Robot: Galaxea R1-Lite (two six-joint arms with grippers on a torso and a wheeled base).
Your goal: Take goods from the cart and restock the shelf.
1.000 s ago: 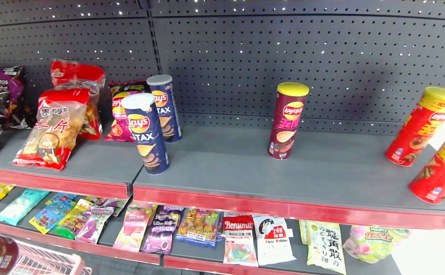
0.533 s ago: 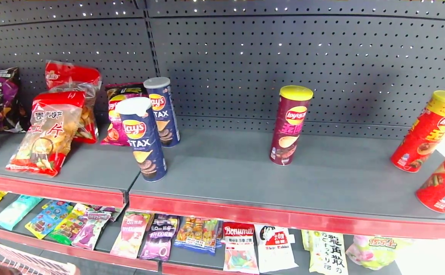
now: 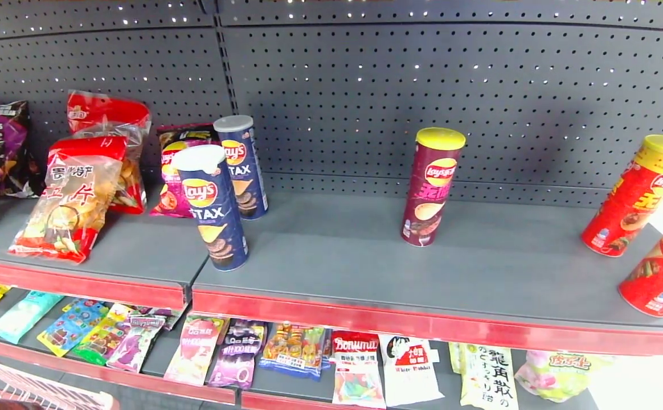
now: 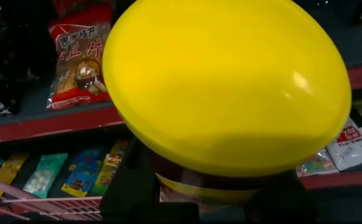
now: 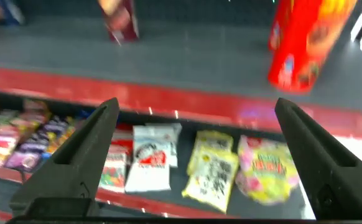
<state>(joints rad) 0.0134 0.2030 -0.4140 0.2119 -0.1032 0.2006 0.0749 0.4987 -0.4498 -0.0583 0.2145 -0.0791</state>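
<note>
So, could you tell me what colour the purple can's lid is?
Yellow lid; head view shows it best.

The head camera looks forward and down at the shelf from mid-distance. The left wrist camera sits right over a yellow-lidded can, facing the shelf's left end, and shares the red crisp bag with the head view. The right wrist camera faces the right end from nearer in, and it too shares something with the head view: a red can.

Grey pegboard back wall; light specks through holes; red-edged shelf.

pegboard: grey, perforated | candy packets: flat, side by side
</note>
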